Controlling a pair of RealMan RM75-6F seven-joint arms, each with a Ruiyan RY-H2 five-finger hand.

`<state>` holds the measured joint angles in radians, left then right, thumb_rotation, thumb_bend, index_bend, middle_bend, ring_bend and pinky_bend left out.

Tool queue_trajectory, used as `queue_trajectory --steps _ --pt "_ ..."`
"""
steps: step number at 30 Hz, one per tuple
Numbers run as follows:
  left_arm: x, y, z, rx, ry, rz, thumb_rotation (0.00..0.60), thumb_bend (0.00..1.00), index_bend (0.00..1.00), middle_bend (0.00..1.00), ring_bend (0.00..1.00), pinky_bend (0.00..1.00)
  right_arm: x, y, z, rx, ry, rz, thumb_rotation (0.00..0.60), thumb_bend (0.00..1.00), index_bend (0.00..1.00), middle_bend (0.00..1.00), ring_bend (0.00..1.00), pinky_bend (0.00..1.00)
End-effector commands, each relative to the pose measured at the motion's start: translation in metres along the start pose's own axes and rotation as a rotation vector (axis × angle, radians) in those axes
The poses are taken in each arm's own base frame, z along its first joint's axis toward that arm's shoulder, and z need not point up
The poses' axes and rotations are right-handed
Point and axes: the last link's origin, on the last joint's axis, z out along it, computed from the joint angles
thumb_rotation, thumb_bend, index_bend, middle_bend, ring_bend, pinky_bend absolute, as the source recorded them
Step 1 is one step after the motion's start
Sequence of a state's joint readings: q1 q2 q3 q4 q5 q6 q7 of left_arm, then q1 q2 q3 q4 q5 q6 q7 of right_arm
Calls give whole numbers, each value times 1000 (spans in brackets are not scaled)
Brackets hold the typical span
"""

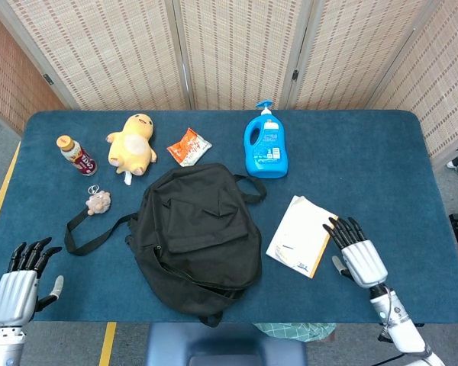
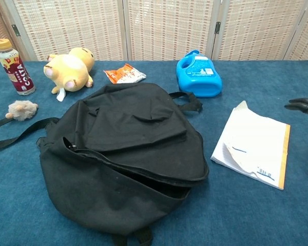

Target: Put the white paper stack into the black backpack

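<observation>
The white paper stack (image 1: 302,235) (image 2: 255,145), with a yellow edge strip, lies flat on the blue table right of the black backpack (image 1: 196,236) (image 2: 124,154). The backpack lies flat in the middle with its zipper mouth gaping along the near side. My right hand (image 1: 356,255) hovers open just right of the stack's near corner, fingers spread; only its fingertips (image 2: 303,105) show at the right edge of the chest view. My left hand (image 1: 19,282) is open at the near left table edge, far from both objects.
A blue detergent bottle (image 1: 265,145) stands behind the stack. A yellow plush duck (image 1: 132,144), an orange snack packet (image 1: 188,146), a drink bottle (image 1: 75,155) and a small furry keychain (image 1: 98,201) sit at the back left. The backpack strap (image 1: 91,230) trails leftward.
</observation>
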<state>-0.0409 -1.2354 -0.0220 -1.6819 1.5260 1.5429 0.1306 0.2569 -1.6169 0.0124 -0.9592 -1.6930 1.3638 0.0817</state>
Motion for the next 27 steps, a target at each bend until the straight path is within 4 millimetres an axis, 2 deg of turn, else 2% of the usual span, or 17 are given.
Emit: queue_trajectory --steps 1,10,27 --pt "0 -1 0 7 -6 -2 600 482 258 135 122 0 -19 -6 13 30 -57 -22 600 468 33 42 45 0" --pt "-3 -1 1 9 -22 -4 600 482 256 129 120 0 -35 -4 20 35 -101 -48 600 467 13 28 24 0" --pt "-5 -4 0 16 -31 -6 600 482 256 128 117 0 -41 -14 36 70 -99 -58 600 467 12 28 25 0"
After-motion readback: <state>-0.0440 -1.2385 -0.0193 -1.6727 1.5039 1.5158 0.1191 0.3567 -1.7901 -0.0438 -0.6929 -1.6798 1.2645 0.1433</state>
